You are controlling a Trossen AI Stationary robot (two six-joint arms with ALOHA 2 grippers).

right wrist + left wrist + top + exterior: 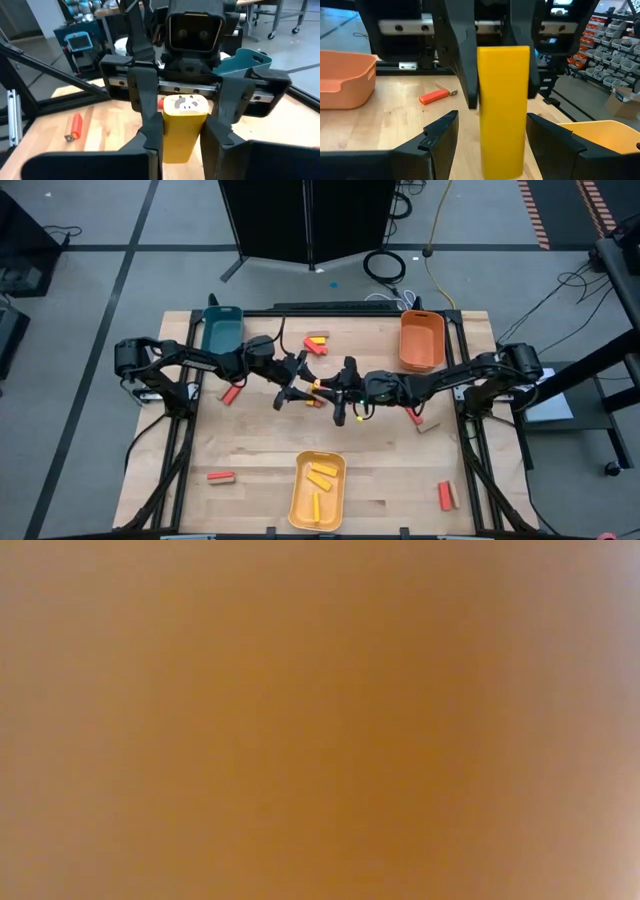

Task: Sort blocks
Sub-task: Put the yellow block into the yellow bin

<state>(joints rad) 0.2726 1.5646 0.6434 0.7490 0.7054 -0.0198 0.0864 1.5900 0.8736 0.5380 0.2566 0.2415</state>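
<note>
At the table's middle my two grippers face each other with a yellow block [318,386] between them. My right gripper [182,135] is shut on that block [185,130]. My left gripper [492,120] is open, with one finger on either side of the same block [502,110]; I see no touch. Red and tan blocks lie flat on the table: a small group [318,342] at the far middle, one [231,394] at the left, one [220,477] near the front left and one [446,495] near the front right. My right gripper pinches the yellow block by two opposite long sides [170,131] between its two fingers. The fingers come roughly level from the table's right. The block is lifted clear of the table, and its free end with a pale mark [186,103] faces up.
A teal tray [221,328] stands at the far left and an orange tray [422,340] at the far right. A yellow tray [317,515] at the near middle holds yellow blocks. A tan block [425,427] lies under my right arm. An orange-brown blur fills the low view.
</note>
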